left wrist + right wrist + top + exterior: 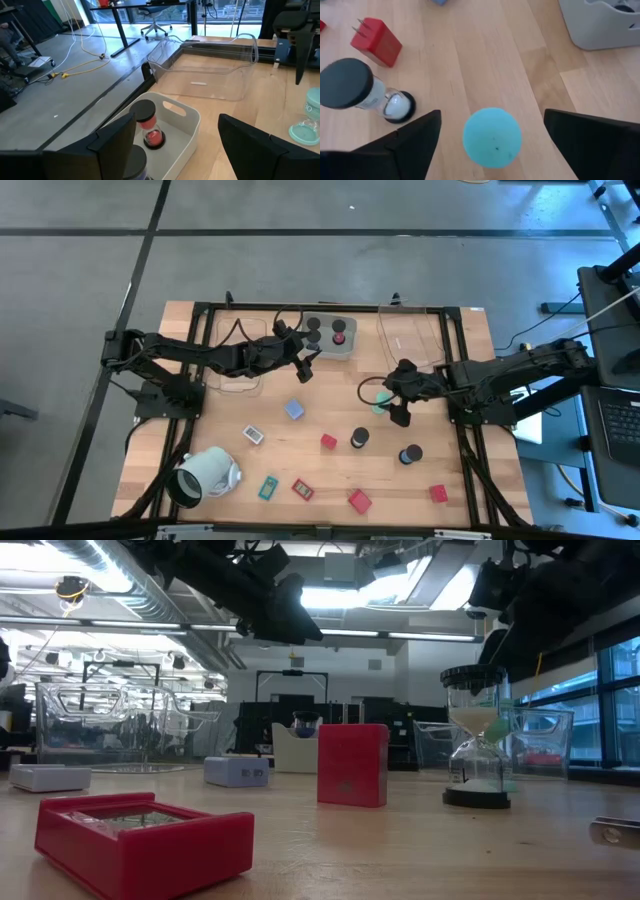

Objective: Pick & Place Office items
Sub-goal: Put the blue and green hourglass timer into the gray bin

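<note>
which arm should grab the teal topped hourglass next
The right arm. Its open gripper hovers directly over the teal-topped hourglass, which sits between its fingers in the right wrist view. The left gripper is open over the grey bin, farther away.

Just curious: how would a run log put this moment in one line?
left claw: open over grey bin | right claw: open above teal-topped timer | nothing held

Two matte black jointed arms — dark cables looping along them — each ending in broad, flat black fingers (260,145)

Both tools (303,367) (397,406) open, aloft.
</note>
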You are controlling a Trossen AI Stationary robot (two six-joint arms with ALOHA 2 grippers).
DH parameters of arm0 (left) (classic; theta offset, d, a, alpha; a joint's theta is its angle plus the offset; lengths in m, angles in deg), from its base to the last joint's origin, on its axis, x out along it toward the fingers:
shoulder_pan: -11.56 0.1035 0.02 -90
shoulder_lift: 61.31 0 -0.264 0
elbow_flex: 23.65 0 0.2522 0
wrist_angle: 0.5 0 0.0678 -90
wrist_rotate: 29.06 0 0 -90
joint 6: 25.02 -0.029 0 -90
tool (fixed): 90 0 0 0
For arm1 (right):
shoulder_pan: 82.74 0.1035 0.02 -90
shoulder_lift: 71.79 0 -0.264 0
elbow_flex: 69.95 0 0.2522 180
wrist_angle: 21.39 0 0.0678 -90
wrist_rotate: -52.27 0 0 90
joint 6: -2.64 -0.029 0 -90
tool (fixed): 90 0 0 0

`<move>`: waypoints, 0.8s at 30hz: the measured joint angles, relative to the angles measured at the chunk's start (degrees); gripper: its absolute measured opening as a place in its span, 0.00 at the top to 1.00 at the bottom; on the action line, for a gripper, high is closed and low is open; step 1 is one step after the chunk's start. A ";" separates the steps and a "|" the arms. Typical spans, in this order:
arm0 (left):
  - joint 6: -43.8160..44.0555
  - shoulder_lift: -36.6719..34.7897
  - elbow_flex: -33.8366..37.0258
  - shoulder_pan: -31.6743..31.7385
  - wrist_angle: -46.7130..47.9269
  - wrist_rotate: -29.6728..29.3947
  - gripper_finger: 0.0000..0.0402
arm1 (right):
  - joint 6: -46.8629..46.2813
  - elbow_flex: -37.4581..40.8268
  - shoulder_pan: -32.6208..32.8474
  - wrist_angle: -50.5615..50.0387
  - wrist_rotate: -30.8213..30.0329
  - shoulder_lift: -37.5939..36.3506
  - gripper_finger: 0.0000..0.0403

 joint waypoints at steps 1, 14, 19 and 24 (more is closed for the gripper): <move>0.00 0.00 0.00 0.00 0.12 0.01 0.31 | 0.07 0.00 0.00 0.24 -0.03 0.43 0.10; 0.00 0.01 0.00 0.00 0.44 0.02 0.31 | 0.25 0.00 0.00 0.09 0.33 8.24 0.09; 0.00 0.00 0.00 0.00 0.54 0.02 0.31 | -0.16 0.00 0.00 0.14 0.00 10.11 0.12; 0.00 0.00 0.00 0.00 0.70 -0.69 0.31 | -1.32 0.00 0.00 0.36 0.02 10.17 0.22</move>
